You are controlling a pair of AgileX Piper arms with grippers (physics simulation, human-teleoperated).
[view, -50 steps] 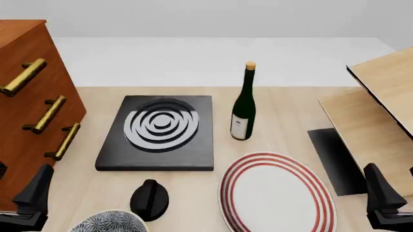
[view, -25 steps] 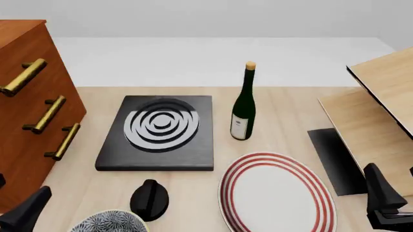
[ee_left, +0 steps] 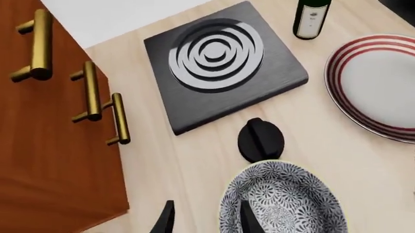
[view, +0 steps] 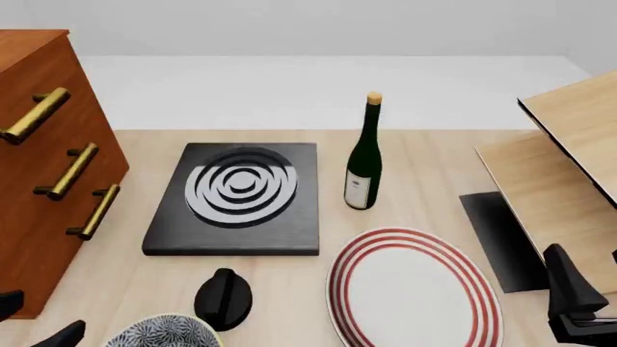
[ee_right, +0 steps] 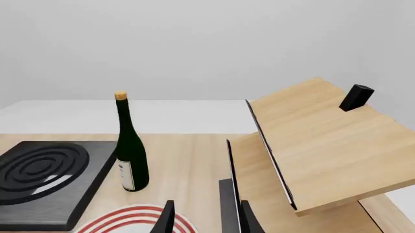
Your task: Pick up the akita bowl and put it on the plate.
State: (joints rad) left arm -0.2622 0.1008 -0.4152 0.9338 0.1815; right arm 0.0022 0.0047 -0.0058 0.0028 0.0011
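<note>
While the left gripper hangs low at the near left corner of the table, its two dark fingers stand apart: one finger lies over the near rim of the akita bowl, the other outside it, though whether they touch it cannot be told. From the front, only a black tip of this arm shows by the bowl at the bottom edge. Just beyond the bowl sits a small black knob, with the plate to its right, bare. On the near right the right gripper sits with fingers parted, holding nothing, pointed level across the table. Farther back lie a black slab and a wine bottle.
</note>
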